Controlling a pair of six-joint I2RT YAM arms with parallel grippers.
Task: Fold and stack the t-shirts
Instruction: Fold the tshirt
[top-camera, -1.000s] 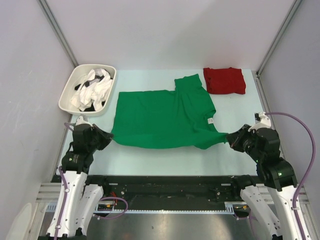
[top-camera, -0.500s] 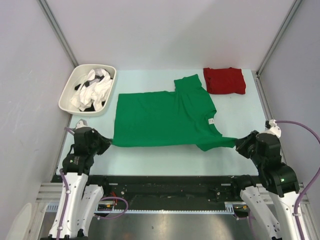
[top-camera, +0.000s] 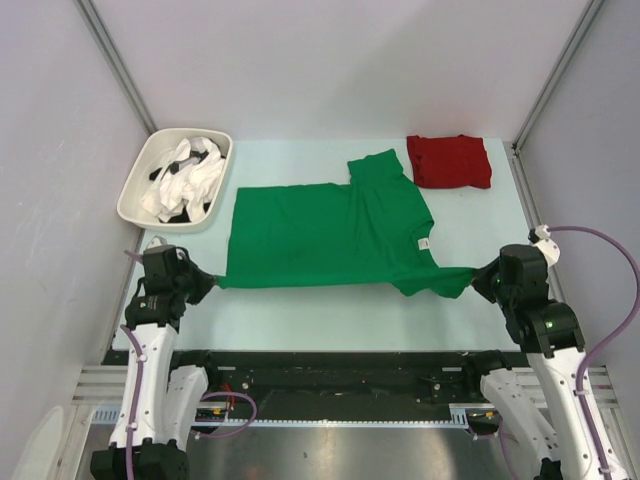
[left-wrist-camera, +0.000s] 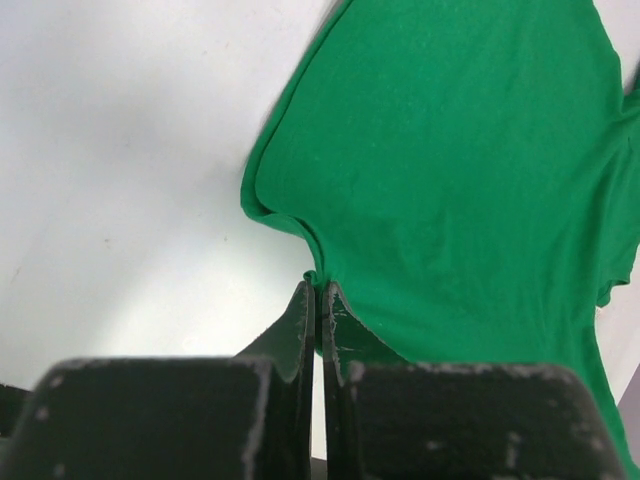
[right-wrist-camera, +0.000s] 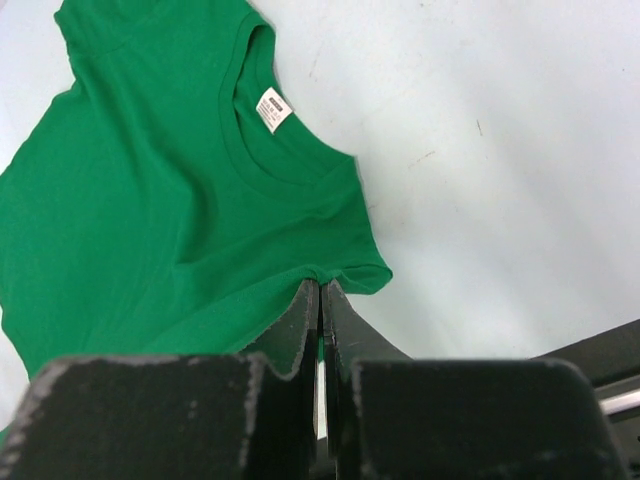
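A bright green t-shirt (top-camera: 325, 235) lies stretched across the table, its white neck label (top-camera: 422, 241) toward the right. My left gripper (top-camera: 208, 285) is shut on the shirt's near left corner (left-wrist-camera: 316, 283). At the near right corner (right-wrist-camera: 322, 284) my right gripper (top-camera: 476, 281) is shut on the cloth. The near edge is pulled taut between them. A dark red t-shirt (top-camera: 449, 161), folded square, lies at the back right, apart from both grippers.
A white bin (top-camera: 134, 199) with several white and black cloths stands at the back left. Grey walls with metal rails close in the table on both sides. A black rail (top-camera: 340, 362) runs along the near edge.
Both grippers have moved slightly outward, pulling the green t-shirt's near edge straight and taut. The red t-shirt has not moved.
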